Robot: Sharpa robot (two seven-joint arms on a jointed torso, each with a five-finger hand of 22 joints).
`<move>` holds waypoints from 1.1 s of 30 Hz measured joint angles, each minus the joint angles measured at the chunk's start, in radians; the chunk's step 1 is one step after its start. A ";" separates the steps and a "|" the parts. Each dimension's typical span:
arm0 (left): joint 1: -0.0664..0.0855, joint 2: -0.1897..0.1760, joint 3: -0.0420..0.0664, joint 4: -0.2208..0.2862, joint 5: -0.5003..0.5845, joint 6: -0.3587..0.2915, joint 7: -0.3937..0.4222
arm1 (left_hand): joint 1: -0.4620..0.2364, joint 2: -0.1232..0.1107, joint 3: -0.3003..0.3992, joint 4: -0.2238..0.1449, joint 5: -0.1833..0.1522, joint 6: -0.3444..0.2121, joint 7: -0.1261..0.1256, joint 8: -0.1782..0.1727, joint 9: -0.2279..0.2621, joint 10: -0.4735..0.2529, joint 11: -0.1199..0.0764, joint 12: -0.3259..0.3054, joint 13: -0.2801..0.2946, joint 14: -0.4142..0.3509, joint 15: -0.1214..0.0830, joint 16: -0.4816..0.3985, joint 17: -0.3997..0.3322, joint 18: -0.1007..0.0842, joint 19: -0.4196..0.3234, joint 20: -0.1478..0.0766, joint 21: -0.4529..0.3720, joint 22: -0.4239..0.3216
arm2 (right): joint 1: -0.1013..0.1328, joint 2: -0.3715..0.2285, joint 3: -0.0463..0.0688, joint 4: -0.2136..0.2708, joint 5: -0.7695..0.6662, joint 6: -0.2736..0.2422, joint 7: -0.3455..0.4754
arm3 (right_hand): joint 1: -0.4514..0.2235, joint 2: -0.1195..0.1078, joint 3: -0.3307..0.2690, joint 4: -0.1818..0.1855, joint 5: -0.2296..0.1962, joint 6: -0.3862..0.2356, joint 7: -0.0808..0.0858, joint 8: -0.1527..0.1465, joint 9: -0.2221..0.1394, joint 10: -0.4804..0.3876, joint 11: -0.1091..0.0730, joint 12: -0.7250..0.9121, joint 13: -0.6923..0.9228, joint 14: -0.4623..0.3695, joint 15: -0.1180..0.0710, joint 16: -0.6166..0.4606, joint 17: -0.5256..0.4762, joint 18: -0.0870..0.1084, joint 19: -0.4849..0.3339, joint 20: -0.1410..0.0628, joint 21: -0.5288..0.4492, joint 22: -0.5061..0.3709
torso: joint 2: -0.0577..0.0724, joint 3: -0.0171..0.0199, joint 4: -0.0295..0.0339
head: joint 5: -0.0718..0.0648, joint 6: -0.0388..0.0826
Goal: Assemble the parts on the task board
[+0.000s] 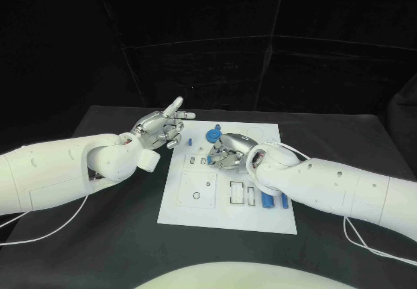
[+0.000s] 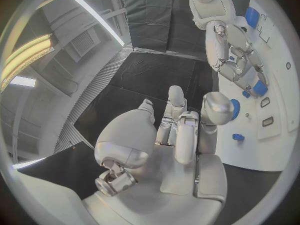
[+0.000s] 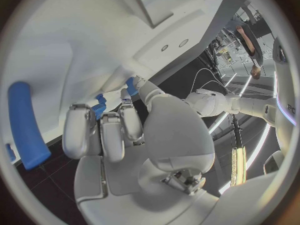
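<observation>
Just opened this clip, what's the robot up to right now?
It is assembling small blue parts on the white task board. The right hand is down on the board's far end, fingers curled around a blue part. The left hand hangs open beside the board's left edge, holding nothing. Two blue cylinders lie near the right edge.

Right hand (image 3: 125, 135) pinches blue part (image 3: 100, 106)

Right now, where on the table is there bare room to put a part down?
Bare table lies right of the white board, and a strip in front of its near edge. Crowded: the board's far half, where the right robot hand sits among blue parts, and the left robot hand beside it.
</observation>
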State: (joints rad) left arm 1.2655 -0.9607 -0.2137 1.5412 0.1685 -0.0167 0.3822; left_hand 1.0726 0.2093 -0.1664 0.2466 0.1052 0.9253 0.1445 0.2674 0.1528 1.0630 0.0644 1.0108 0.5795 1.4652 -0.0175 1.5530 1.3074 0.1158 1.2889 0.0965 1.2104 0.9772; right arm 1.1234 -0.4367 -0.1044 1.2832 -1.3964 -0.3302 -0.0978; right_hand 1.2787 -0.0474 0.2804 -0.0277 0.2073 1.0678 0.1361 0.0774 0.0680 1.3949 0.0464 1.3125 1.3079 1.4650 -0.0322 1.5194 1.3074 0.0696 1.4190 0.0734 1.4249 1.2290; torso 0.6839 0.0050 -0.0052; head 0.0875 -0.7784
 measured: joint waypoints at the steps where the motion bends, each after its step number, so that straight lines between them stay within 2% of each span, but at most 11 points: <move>1: 0.000 0.000 0.000 0.000 0.000 0.001 -0.001 | 0.000 0.000 0.000 0.000 0.000 0.000 0.000 0.000 0.000 0.000 0.000 0.000 0.000 0.000 0.000 0.000 0.000 0.000 0.000 0.000 0.000 0.000 | 0.000 0.000 0.000 0.000 -0.001 0.000 -0.001 | 0.000 0.000 0.000 0.000 0.000 0.000 0.000 0.000 0.000 0.000 0.000 -0.001 0.000 0.000 0.000 0.000 0.000 0.000 0.000 0.000 0.000 0.000 | 0.000 0.0000 0.0000 | 0.000 0.000; 8: 0.000 0.000 0.000 0.000 0.000 0.006 -0.004 | 0.000 0.000 0.000 0.000 0.000 -0.004 0.004 0.000 0.000 0.000 0.000 0.000 -0.001 0.000 0.000 0.000 0.000 0.000 0.000 0.000 0.000 0.003 | -0.001 0.000 0.000 0.000 -0.004 0.000 -0.005 | -0.009 -0.009 -0.011 0.005 0.001 -0.010 0.004 -0.004 0.001 -0.004 0.004 -0.002 0.000 0.000 0.000 -0.001 0.000 0.000 0.000 0.000 0.000 0.000 | 0.000 -0.0002 0.0000 | 0.000 -0.001; 20: 0.000 0.000 0.000 -0.002 -0.003 0.017 -0.006 | 0.000 0.000 0.000 0.000 0.000 -0.007 0.000 0.000 0.000 0.000 0.000 0.000 -0.002 0.004 0.004 0.007 0.000 0.000 0.004 0.004 0.008 0.012 | -0.001 0.000 -0.001 0.001 -0.006 -0.003 -0.009 | -0.035 -0.035 -0.064 0.031 -0.040 -0.040 0.011 -0.008 0.001 -0.011 0.011 -0.010 -0.007 0.000 0.007 -0.001 0.000 0.000 0.000 0.007 0.000 -0.001 | 0.000 -0.0004 0.0001 | -0.001 -0.002; 33: 0.000 0.000 0.000 -0.004 -0.004 0.023 -0.008 | 0.000 0.000 0.000 0.000 0.000 -0.007 0.000 0.000 0.001 0.000 0.000 0.000 -0.002 0.004 0.004 0.007 0.000 0.000 0.004 0.004 0.008 0.015 | -0.002 0.000 -0.001 0.007 -0.007 -0.011 -0.010 | -0.035 -0.035 -0.074 0.036 -0.050 -0.047 0.011 -0.008 0.001 -0.014 0.014 -0.010 -0.008 0.000 0.007 -0.001 0.000 0.000 0.000 0.007 0.000 -0.001 | 0.000 -0.0003 0.0001 | -0.001 -0.004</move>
State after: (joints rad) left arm 1.2655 -0.9609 -0.2137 1.5373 0.1641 0.0064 0.3744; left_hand 1.0725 0.2093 -0.1663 0.2467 0.1052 0.9182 0.1445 0.2674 0.1534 1.0630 0.0644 1.0108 0.5778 1.4688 -0.0139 1.5598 1.3074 0.1157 1.2925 0.1001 1.2182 0.9926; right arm 1.1218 -0.4371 -0.1052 1.2904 -1.4035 -0.3408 -0.1081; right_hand 1.2434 -0.0827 0.2061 0.0079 0.1574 1.0212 0.1473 0.0693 0.0686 1.3808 0.0607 1.3029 1.3001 1.4651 -0.0249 1.5189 1.3073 0.0697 1.4190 0.0805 1.4249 1.2284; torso 0.6838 0.0047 -0.0051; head 0.0868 -0.7821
